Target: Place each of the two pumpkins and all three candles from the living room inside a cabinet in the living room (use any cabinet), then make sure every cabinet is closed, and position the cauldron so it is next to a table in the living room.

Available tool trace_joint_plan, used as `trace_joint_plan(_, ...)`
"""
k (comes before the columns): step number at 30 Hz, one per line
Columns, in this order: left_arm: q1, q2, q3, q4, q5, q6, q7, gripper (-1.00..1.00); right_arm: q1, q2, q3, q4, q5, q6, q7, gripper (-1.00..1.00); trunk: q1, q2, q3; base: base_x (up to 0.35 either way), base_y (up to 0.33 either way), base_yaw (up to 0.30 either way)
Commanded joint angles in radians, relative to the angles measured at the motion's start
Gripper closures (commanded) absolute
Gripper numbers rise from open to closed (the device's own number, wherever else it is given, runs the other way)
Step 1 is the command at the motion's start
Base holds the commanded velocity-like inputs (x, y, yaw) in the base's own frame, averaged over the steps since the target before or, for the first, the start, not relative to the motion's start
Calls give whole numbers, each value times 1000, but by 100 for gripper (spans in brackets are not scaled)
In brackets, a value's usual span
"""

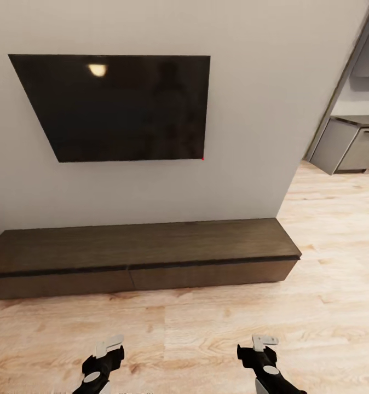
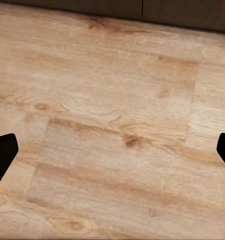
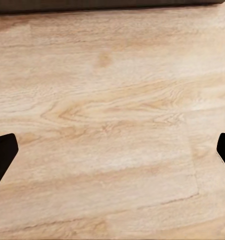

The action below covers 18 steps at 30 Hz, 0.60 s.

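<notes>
The cabinet (image 1: 140,254) is a long, low dark brown unit against the wall ahead, with both plain fronts shut and its flat top bare. Its lower edge runs as a dark strip in the left wrist view (image 2: 182,12) and the right wrist view (image 3: 92,4). My left gripper (image 1: 105,355) and right gripper (image 1: 261,350) hang low over the wood floor in front of it, both open and holding nothing. In each wrist view the gripper's (image 2: 112,152) (image 3: 112,152) black fingertips stand far apart over bare planks. The pumpkins, candles, cauldron and table are out of view.
A large black TV (image 1: 119,106) hangs on the white wall above the cabinet. Grey kitchen cabinets (image 1: 343,145) stand past the wall's corner at the far right. Light wood floor (image 1: 327,230) stretches to the right of the unit and in front of it.
</notes>
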Motion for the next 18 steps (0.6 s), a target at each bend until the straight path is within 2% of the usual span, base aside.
trace_joint_plan(1, -1, 1, -9, 0, 10, -4, 7, -100, 0, -1, 8, 0, -11, -3, -5, -100, 0, -1, 0, 0, -315, 260)
trace_joint_plan(8, -1, 1, -9, 0, 10, -3, 7, -100, 0, -1, 9, -1, -11, -3, -4, -100, 0, -1, 2, 30, -298, 222)
trace_joint_plan(14, -1, 1, -9, -1, 10, -3, 6, -100, 0, -1, 9, 0, -9, -3, -4, -100, 0, -1, 2, 138, -183, 35)
trace_joint_plan(18, -1, 1, -9, -1, 10, -3, 6, -100, 0, -1, 10, -2, -9, -3, -4, -100, 0, -1, 2, 34, -9, 4)
